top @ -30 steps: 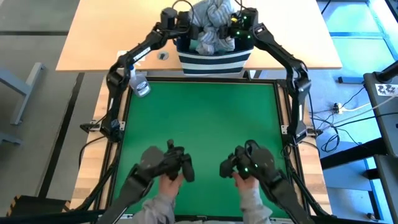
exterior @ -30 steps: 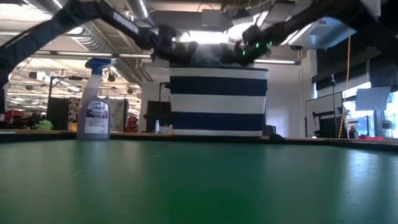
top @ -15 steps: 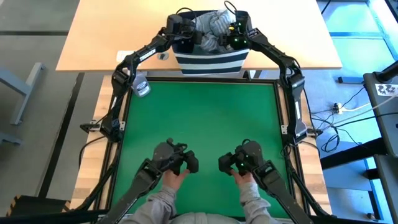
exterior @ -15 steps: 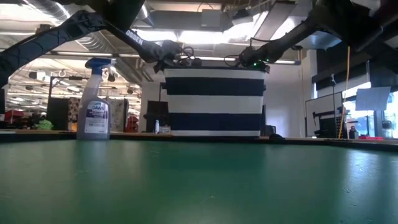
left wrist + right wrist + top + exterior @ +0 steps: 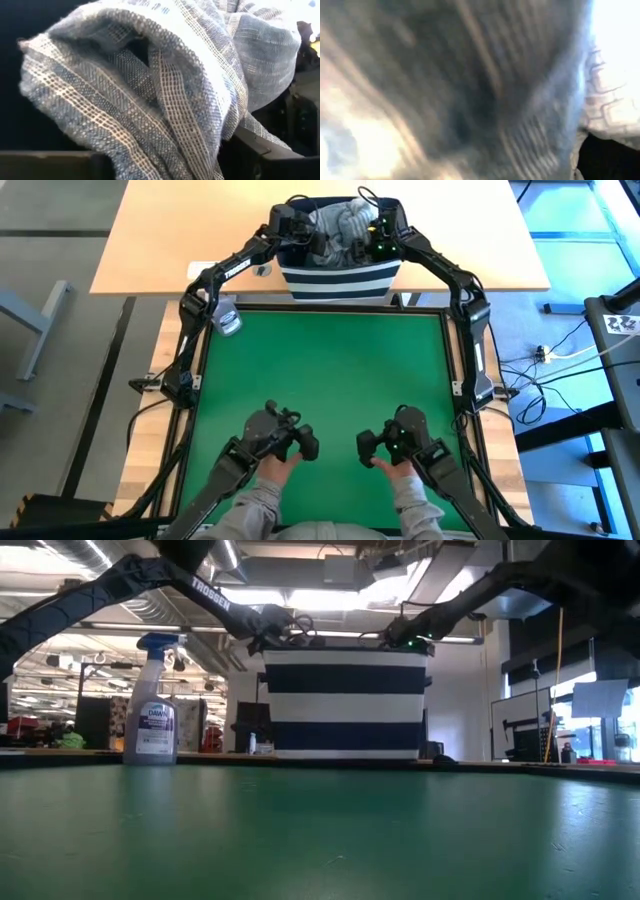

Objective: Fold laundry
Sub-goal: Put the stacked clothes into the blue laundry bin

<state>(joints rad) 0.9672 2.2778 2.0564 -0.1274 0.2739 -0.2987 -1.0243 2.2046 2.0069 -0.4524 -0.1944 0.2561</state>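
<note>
"DAWN" on spray bottle [image 5: 153, 716] label; "TROSSEN" on left arm [image 5: 207, 591].

A green surface [image 5: 325, 380] with a dark frame fills the middle, resting on a pale wooden bench. Beyond its far edge runs a light wooden surface [image 5: 160, 240]. On that one stands a navy-and-white striped basket [image 5: 340, 278], just past the green's far edge, and a spray bottle [image 5: 226, 316] stands at the far left corner.

Striped shirt [image 5: 165, 85]: coarse open-weave cloth; basket [image 5: 345, 700]: fabric; table mat [image 5: 320, 380]: matt green.
</note>
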